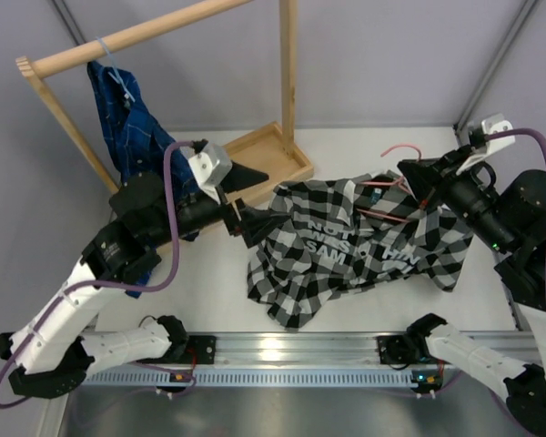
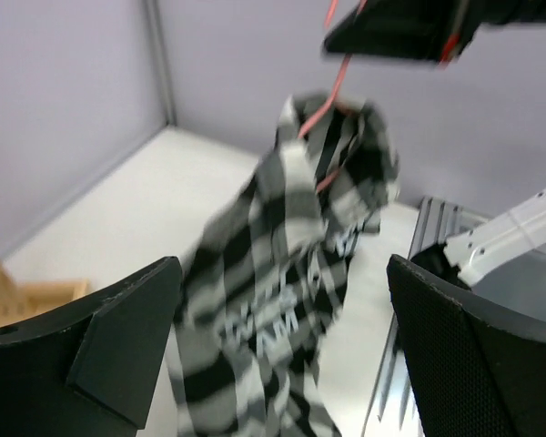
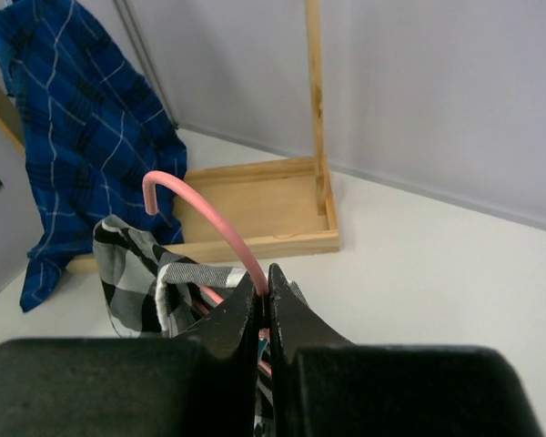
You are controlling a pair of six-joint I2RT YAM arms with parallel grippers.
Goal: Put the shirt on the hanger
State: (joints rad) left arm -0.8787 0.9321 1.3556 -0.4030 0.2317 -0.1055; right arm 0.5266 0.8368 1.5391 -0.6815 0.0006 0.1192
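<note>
Nearest the lens, along the near edge: metal rail [image 1: 291,350] carrying both arm bases. Beyond it, white tabletop [image 1: 220,289], backed by pale grey walls. At the far left, wooden rack [image 1: 288,64] with a tray-like base and a slanted crossbar. Hung from that bar, dark blue plaid shirt [image 1: 123,118].

Between centre and right, black-and-white checked shirt [image 1: 346,246] with white lettering, bunched and draped. Upper right end lifted and hanging from the hanger. Lower folds trailing toward the near side, resting on the tabletop.

Left gripper [image 1: 244,218] pointed at the shirt's left edge, fingers [image 2: 118,350] spread wide apart. Blurred checked fabric just ahead of them in the left wrist view; touching or not, unclear.

Right gripper [image 1: 419,179] at the shirt's upper right, fingers pressed together, pinching the wire of the pink hanger [image 3: 209,214] just below its hook. Hook curving up, free of the fabric. Rest of the wire running down into the folds, mostly hidden
</note>
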